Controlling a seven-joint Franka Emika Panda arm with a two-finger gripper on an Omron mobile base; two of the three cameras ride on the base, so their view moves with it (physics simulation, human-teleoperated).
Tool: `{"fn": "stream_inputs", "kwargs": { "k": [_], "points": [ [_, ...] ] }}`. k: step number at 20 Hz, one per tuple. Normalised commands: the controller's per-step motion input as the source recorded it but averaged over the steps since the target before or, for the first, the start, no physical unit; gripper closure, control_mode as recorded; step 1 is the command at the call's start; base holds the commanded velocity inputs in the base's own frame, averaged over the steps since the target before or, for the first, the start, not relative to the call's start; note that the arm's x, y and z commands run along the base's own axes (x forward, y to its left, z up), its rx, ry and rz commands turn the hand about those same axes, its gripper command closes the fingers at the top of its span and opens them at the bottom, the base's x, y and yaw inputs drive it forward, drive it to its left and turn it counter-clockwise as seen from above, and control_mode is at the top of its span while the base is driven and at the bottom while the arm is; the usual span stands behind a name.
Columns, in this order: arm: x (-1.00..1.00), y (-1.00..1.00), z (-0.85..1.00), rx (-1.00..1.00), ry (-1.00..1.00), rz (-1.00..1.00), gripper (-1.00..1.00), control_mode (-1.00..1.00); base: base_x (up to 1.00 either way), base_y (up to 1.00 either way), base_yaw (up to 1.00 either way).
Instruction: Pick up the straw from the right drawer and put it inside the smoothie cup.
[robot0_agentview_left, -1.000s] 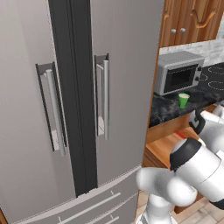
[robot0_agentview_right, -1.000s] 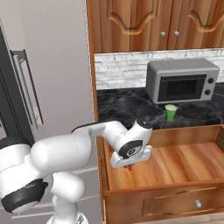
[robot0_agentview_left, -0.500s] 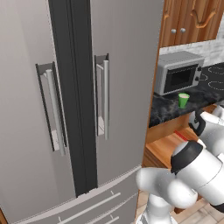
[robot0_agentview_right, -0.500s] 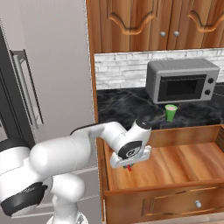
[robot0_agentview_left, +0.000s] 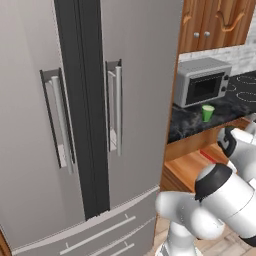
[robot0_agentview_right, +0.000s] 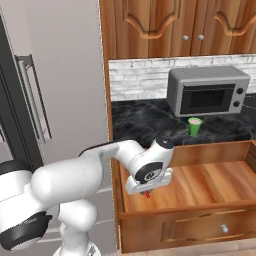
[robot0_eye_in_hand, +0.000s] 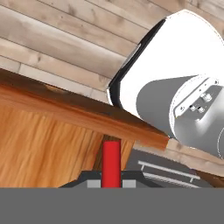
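A: Looking at the gripper (robot0_agentview_right: 146, 192) first — it's low in the right drawer (robot0_agentview_right: 210, 182), near-left corner, w/ the straw (robot0_agentview_right: 147, 194) poking out red just below the hand.

B: Pinching it, or just over it?

A: Pinching, I'd say. In the hand view the straw (robot0_eye_in_hand: 111, 162) stands right up between the two dark tips at the bottom, tips snug to either side, no gap I can make out. So: jaws pressed onto the straw.

B: Lifted clear yet?

A: Can't tell. The red tip looks at or just above the drawer floor in the right base view; too small to say whether they touch. The drawer's near wall runs across the hand view just past the straw.

B: And the cup?

A: The smoothie cup (robot0_agentview_right: 194, 126) is upright on the black counter (robot0_agentview_right: 140, 125), far side of the drawer, just in front of the microwave (robot0_agentview_right: 207, 91). Well apart from the claw, off to the right and farther back. From the left base view the cup (robot0_agentview_left: 207, 112) looks the same, no straw in it as far as I can see.

B: So progress?

A: Drawer's open, grab looks done. Left: raise the straw out over the drawer's far edge, carry it to the cup, tip it upright-ish, drop it in the rim. Roughly halfway, imo.

B: Snags?

A: Thin stick, small rim; it could swivel in the tips.
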Motion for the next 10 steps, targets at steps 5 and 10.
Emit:
{"fn": "stream_inputs", "kwargs": {
  "k": [5,10],
  "points": [
    [0.0,0.0,0.0,0.0,0.0,0.0,1.0,1.0,-0.6,0.02,0.05],
    [0.0,0.0,0.0,0.0,0.0,0.0,1.0,1.0,-0.41,-0.06,0.01]
  ]
}}
